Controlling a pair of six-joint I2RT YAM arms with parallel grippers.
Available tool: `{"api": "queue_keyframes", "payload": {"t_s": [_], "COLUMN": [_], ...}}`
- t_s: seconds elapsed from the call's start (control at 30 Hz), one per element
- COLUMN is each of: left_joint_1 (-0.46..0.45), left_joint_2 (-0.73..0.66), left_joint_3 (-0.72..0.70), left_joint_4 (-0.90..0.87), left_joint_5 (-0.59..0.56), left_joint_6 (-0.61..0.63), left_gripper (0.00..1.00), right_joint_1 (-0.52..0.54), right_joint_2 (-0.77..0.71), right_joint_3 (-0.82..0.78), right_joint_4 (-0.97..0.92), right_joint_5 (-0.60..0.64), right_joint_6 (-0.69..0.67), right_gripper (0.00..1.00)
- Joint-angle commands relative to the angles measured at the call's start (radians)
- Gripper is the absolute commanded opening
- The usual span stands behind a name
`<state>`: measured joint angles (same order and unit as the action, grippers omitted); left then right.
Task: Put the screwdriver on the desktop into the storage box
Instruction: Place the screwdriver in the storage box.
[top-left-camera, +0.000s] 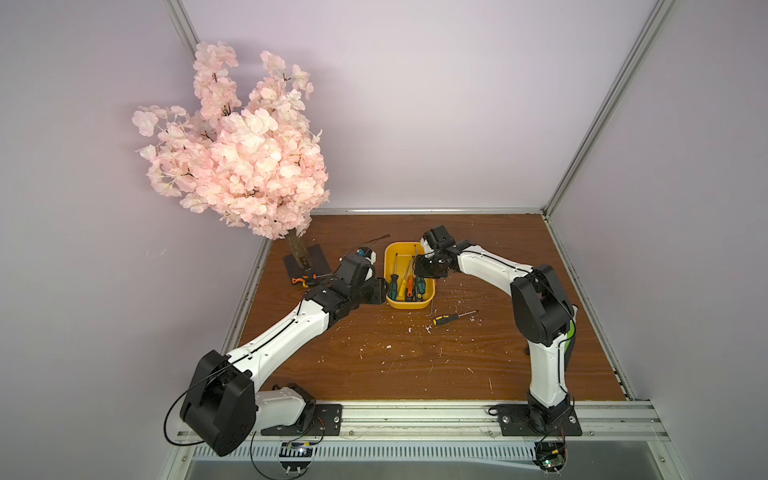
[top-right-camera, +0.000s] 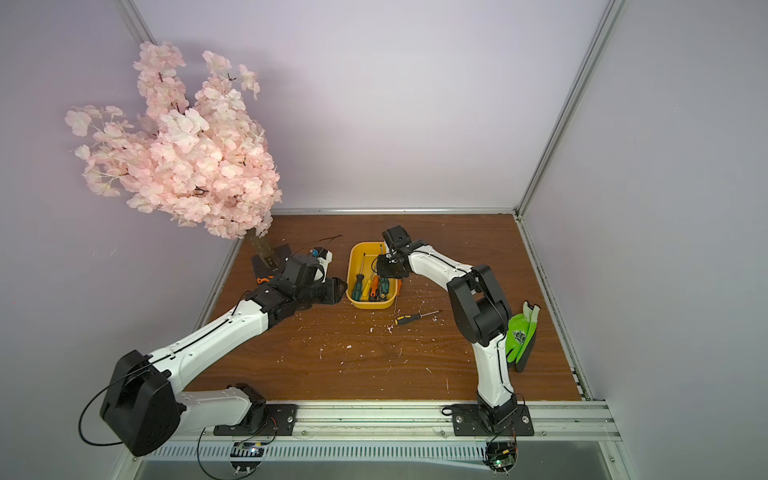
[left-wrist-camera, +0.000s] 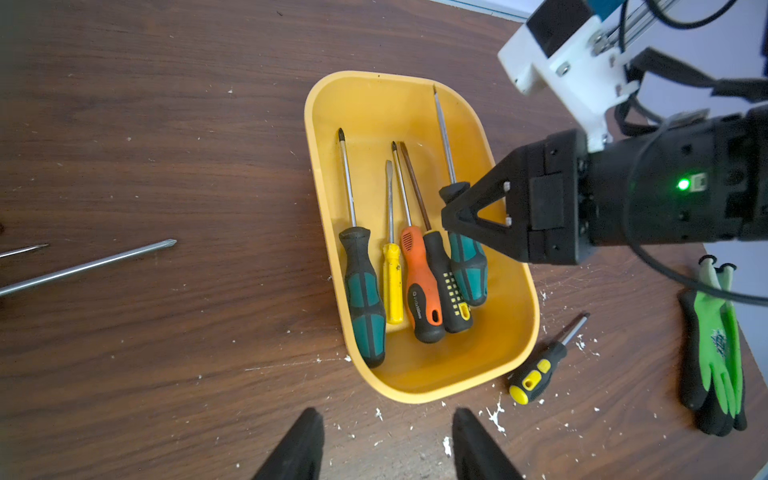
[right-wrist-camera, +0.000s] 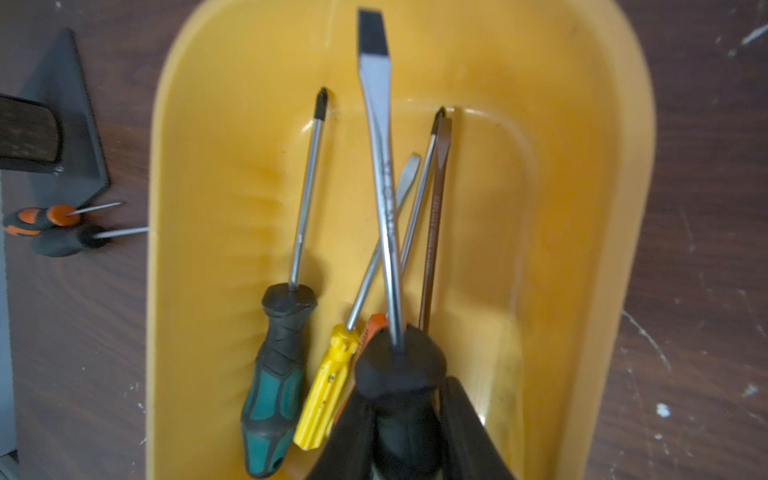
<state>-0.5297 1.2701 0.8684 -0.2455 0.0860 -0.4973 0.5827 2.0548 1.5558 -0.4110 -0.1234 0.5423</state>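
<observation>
On the desktop (top-left-camera: 374, 361), centre-far, the yellow box (top-left-camera: 409, 306) held four screwdrivers. Over its right side the right gripper (left-wrist-camera: 453, 212) pinched a flat-blade screwdriver (right-wrist-camera: 384, 208) by the handle, blade pointing far. Best seemed: lower it lengthwise, tip inside the rim, then release. The left gripper (left-wrist-camera: 386, 419) was spread, empty, left of the box.

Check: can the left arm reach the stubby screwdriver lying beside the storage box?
Probably yes. The left claw is open and empty, and the stubby screwdriver lies on desktop past the storage box's near corner. The right claw, shut on a teal-handled screwdriver over the box, is off that path.
</observation>
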Motion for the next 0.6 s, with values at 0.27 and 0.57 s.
{"api": "queue_keyframes", "payload": {"t_s": [0.27, 0.57], "left_joint_1": [0.01, 0.01], "left_joint_2": [-0.017, 0.042], "left_joint_3": [0.0, 0.048], "left_joint_4": [-0.007, 0.023], "left_joint_5": [-0.016, 0.035], "left_joint_6": [0.012, 0.026], "left_gripper": [0.54, 0.59], "right_joint_1": [0.018, 0.027], "right_joint_2": [-0.048, -0.123], "right_joint_3": [0.026, 0.032], "right_joint_4": [0.003, 0.021], "right_joint_5": [0.057, 0.041], "right_joint_6": [0.022, 0.008], "right_gripper": [0.25, 0.35]}}
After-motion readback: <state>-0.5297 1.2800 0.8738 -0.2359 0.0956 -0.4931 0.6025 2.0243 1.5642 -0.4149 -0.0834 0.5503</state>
